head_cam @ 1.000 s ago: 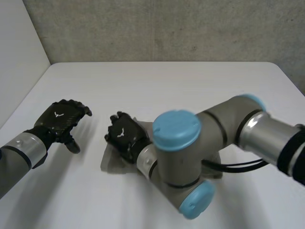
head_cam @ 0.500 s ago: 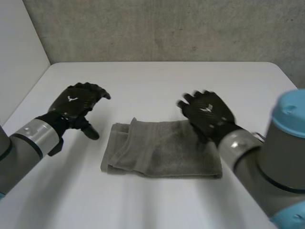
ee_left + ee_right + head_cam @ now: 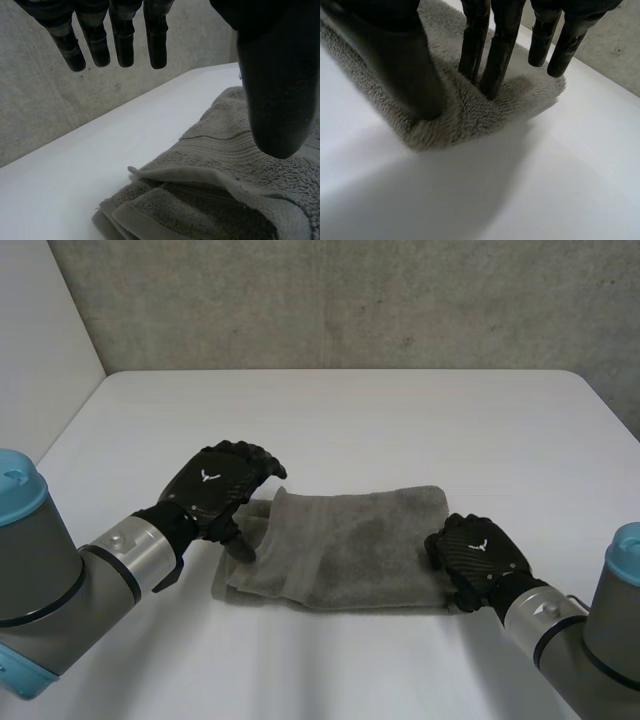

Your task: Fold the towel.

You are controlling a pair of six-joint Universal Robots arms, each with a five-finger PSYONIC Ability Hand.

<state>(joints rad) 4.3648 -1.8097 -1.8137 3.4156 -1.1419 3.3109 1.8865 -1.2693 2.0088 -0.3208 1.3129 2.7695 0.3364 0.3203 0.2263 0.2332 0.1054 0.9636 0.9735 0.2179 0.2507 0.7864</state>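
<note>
The left hand (image 3: 213, 488) hangs palm down with its fingers (image 3: 122, 47) straight and thumb spread apart, while the right hand (image 3: 478, 552) sits low, fingers (image 3: 495, 55) bent down toward the thumb.

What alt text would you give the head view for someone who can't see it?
A folded grey towel lies on a white table. The left robot hand is open over the towel's left end; the right robot hand presses down on the near right corner.
</note>
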